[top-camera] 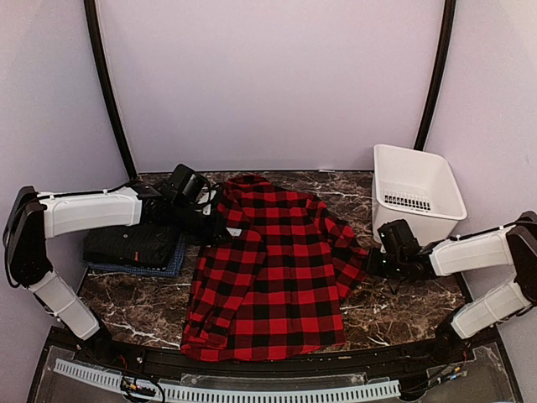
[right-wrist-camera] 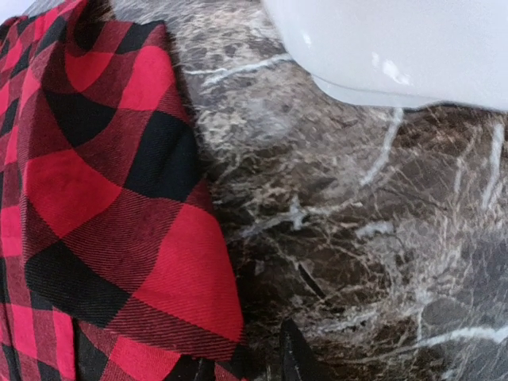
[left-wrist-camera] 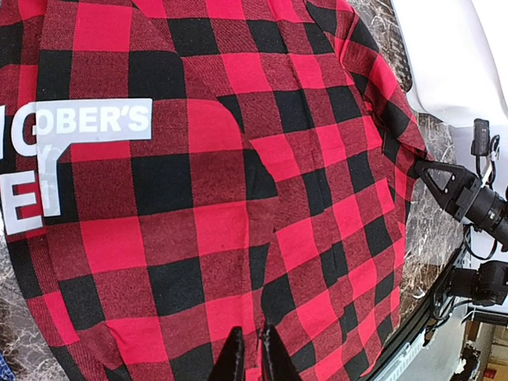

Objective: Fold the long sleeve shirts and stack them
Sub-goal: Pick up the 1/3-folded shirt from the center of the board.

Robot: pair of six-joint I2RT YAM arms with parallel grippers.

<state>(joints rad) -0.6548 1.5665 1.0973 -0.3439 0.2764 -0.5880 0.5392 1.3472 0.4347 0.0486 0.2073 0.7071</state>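
The checked shirt (top-camera: 268,269) is spread flat in the middle of the table (top-camera: 134,306), beside the folded black shirt (top-camera: 134,243). The left gripper (left-wrist-camera: 254,353) is shut and empty above the checked shirt. The right gripper (top-camera: 371,262) is set at the sleeve edge, but its hold cannot be told. If that side is missed, the fold could be pulled crooked.

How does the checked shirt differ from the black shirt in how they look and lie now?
The checked shirt is red and black; the black shirt is plain dark with a small red tag. The checked shirt lies spread open in the middle; the black shirt is folded small at the left, on top of the blue shirt. Both lie flat.
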